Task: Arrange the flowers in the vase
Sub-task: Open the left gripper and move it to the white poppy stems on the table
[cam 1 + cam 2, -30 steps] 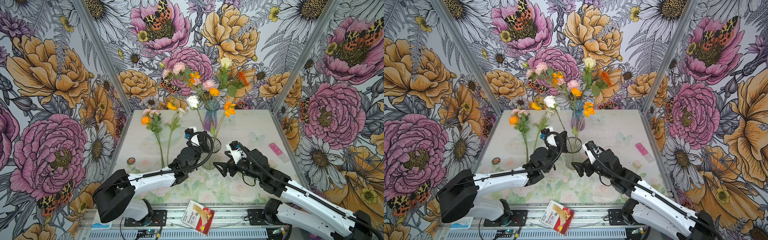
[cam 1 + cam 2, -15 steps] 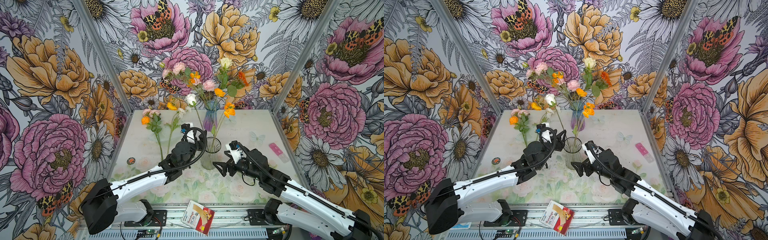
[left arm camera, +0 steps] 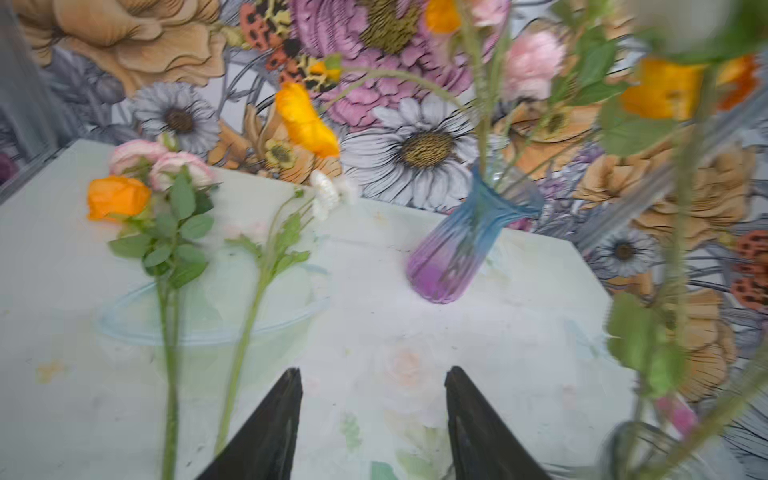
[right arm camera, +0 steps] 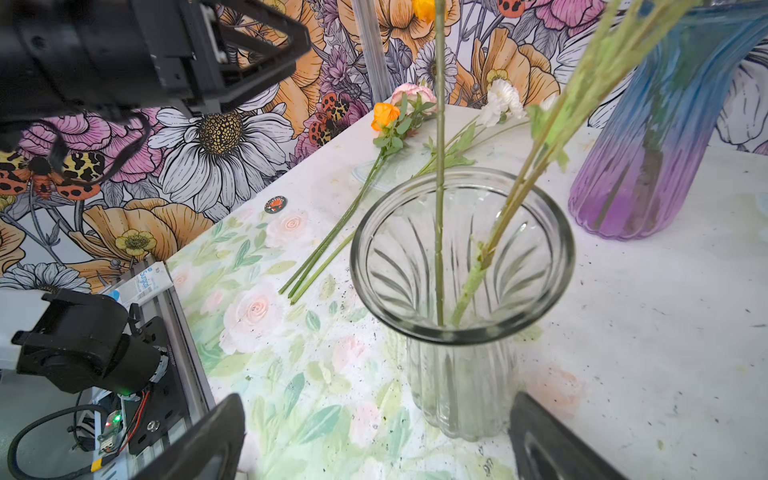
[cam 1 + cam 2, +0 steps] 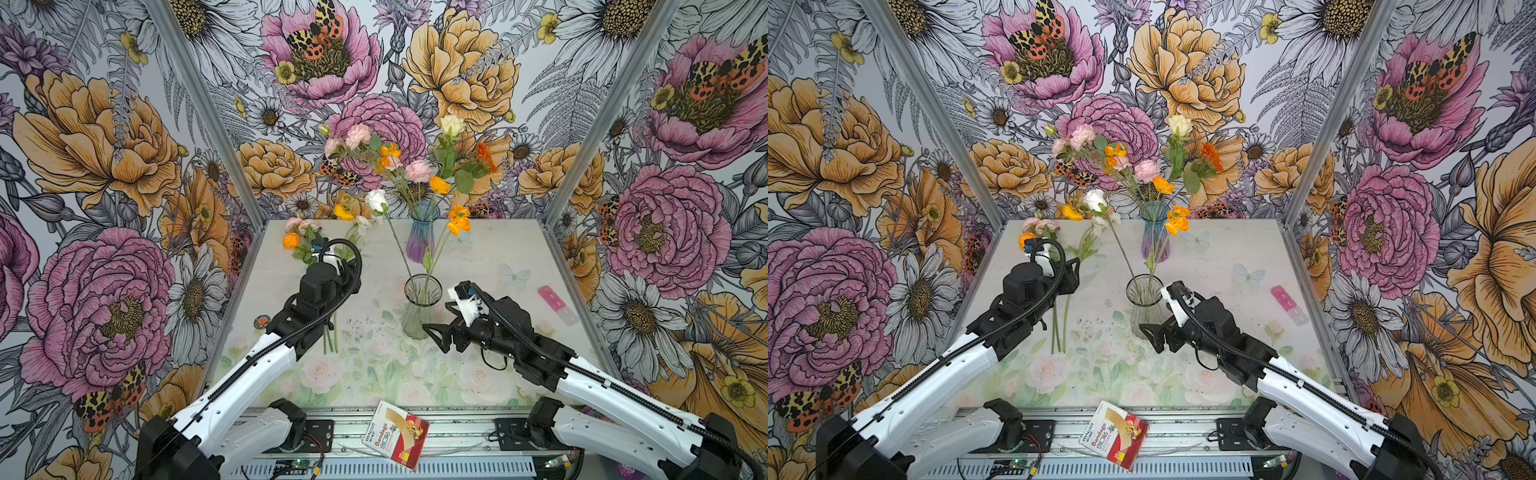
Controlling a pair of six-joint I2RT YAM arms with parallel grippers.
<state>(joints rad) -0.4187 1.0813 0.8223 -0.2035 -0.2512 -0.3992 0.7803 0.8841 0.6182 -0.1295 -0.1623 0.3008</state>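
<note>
Partly done: clear vase [image 5: 419, 316] and blue vase [image 5: 420, 243] hold flowers [image 5: 417, 170].
A few stems [image 3: 174, 249] lie by the bench [image 5: 498, 257] left edge; left gripper [image 3: 374, 370] half-open, right gripper [image 4: 376, 399] wide, both empty.

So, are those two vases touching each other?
Apart. The left wrist view shows bare table between the blue vase and the clear vase.

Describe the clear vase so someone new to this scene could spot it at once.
Start at the pale floral tabletop and look to its middle. There a clear glass vase stands upright with a few thin green stems in it. Unlike the blue-and-purple vase behind it, it is colourless and holds far fewer.
</note>
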